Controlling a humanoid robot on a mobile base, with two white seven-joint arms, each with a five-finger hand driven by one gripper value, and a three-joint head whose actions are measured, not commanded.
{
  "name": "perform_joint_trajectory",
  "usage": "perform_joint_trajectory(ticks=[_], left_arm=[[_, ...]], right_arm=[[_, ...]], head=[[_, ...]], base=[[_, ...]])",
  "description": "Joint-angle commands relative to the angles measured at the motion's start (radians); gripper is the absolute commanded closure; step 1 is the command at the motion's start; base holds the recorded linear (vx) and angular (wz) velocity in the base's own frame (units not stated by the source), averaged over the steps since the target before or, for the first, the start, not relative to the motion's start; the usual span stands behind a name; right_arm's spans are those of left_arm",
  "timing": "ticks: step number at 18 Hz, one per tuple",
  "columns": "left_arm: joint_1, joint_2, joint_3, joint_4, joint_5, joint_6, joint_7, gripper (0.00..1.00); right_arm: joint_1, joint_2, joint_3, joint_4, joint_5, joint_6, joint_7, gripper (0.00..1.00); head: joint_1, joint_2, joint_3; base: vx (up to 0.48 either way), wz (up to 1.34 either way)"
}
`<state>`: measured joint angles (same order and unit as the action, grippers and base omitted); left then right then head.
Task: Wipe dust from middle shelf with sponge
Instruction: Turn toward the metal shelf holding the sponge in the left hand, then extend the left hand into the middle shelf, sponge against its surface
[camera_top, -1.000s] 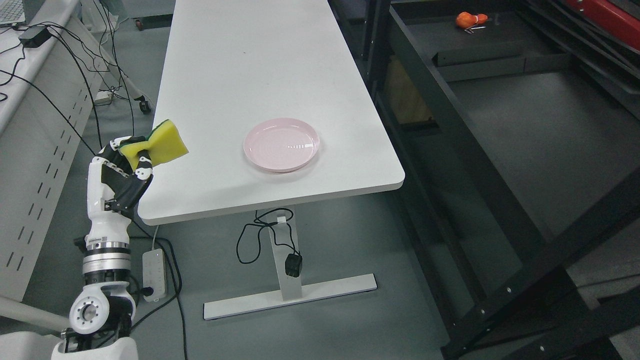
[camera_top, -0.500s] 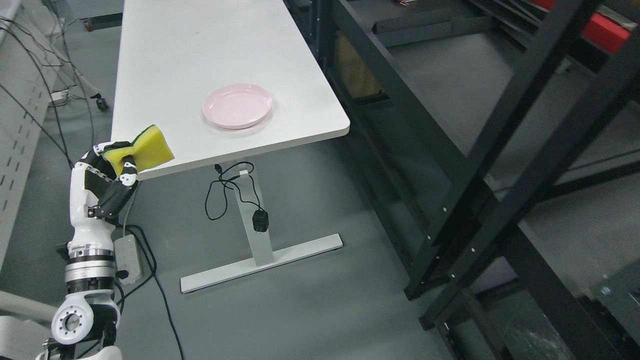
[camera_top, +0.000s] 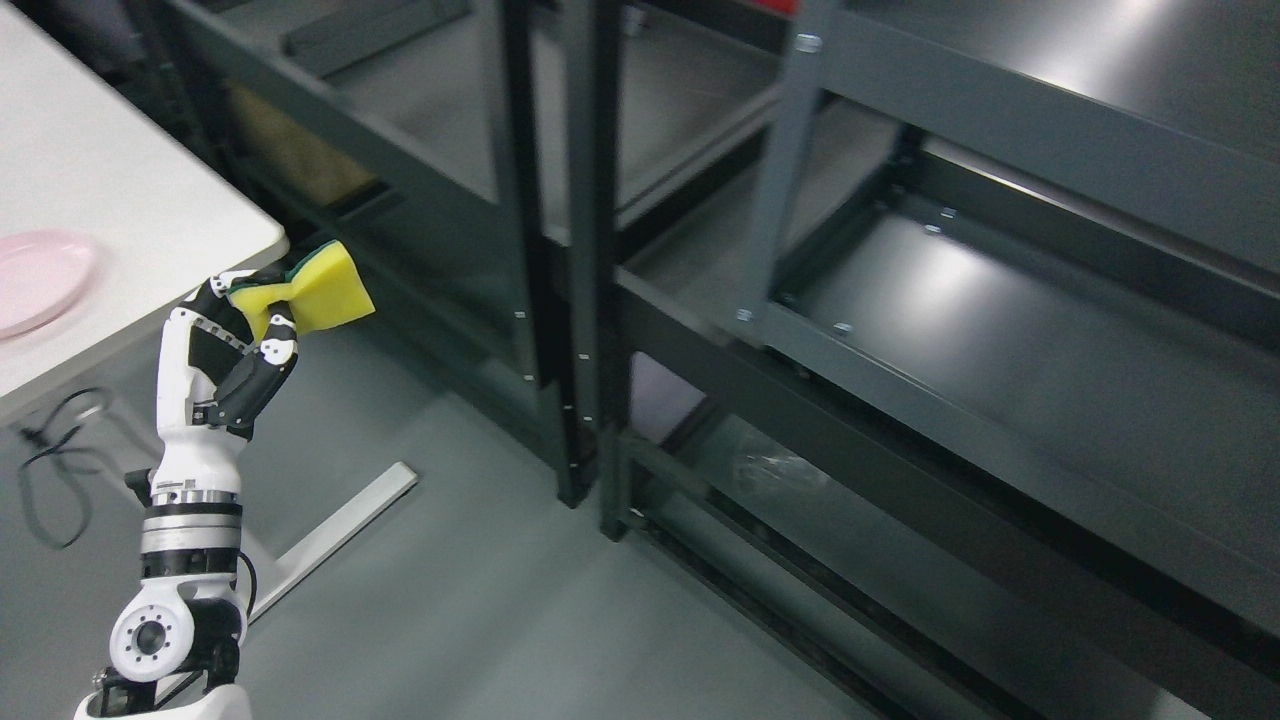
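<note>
Camera swung right since earlier, desk (camera_top: 130, 215) now at left edge, yellow sponge (camera_top: 318, 287) pinched in left hand (camera_top: 232, 345) raised at lower left, pink plate (camera_top: 35, 280) on desk, dark metal shelf (camera_top: 1000, 360) well apart on right

Setting: a lab or workshop-type test space, probably; the frame is motion-blurred. Evidence: dark metal shelving rack (camera_top: 800, 330) with bolted uprights and bare steel shelves, filling most of the view. Left of the rack: white height-adjustable table (camera_top: 130, 230) on a flat metal foot, bearing a pink plate (camera_top: 35, 280). Loose black cable (camera_top: 50, 460) under that table. Floor (camera_top: 450, 600) below the rack: plain grey, seamless.
</note>
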<state>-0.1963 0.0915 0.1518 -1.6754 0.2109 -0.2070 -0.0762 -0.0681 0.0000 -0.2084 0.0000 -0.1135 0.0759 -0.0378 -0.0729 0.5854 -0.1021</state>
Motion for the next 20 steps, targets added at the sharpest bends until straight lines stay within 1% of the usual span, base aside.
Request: perform_joint_trajectory(ticks=[1, 3, 5, 8, 10, 12, 15, 20], left_arm=[[-0.038, 0.011, -0.305, -0.006, -0.069, -0.075, -0.014, 1.0], [-0.069, 0.005, -0.398, -0.006, -0.181, -0.118, -0.03, 1.0], [-0.13, -0.004, -0.544, -0.001, -0.309, -0.164, -0.075, 1.0], [-0.202, -0.042, -0.685, 0.008, -0.428, -0.167, -0.1, 1.0], [-0.244, -0.074, -0.751, 0.011, -0.504, -0.169, -0.152, 1.0], [-0.3, -0.074, -0.787, 0.011, -0.591, -0.181, -0.212, 1.0], [-0.489, -0.074, -0.805, 0.011, -0.692, -0.258, -0.223, 1.0], [-0.82, -0.074, -0.802, 0.011, -0.743, -0.405, -0.223, 1.0]], right_arm=[[0.001, -0.017, 0.0, -0.017, 0.0, 0.001, 0.001, 0.0], [-0.001, -0.017, 0.0, -0.017, 0.0, 0.001, 0.001, 0.0], [0.001, -0.017, 0.0, -0.017, 0.0, 0.001, 0.001, 0.0], [-0.001, -0.017, 0.001, -0.017, 0.0, 0.001, 0.001, 0.0], [0.001, -0.017, 0.0, -0.017, 0.0, 0.001, 0.001, 0.0], [-0.001, -0.017, 0.0, -0.017, 0.0, 0.001, 0.001, 0.0], [0.001, -0.017, 0.0, -0.017, 0.0, 0.001, 0.001, 0.0], [0.001, -0.017, 0.0, -0.017, 0.0, 0.001, 0.001, 0.0]], head=[[0.0, 0.0, 0.0], [0.0, 0.0, 0.0], [0.0, 0.0, 0.0], [0.0, 0.0, 0.0], [0.0, 0.0, 0.0], [0.0, 0.0, 0.0], [0.0, -0.001, 0.0], [0.0, -0.001, 0.0]], base=[[-0.185, -1.41], [-0.157, -1.34], [-0.113, -1.22], [-0.064, -1.07], [-0.039, -0.83], [0.002, -0.42], [0.014, -0.11], [-0.009, 0.06]])
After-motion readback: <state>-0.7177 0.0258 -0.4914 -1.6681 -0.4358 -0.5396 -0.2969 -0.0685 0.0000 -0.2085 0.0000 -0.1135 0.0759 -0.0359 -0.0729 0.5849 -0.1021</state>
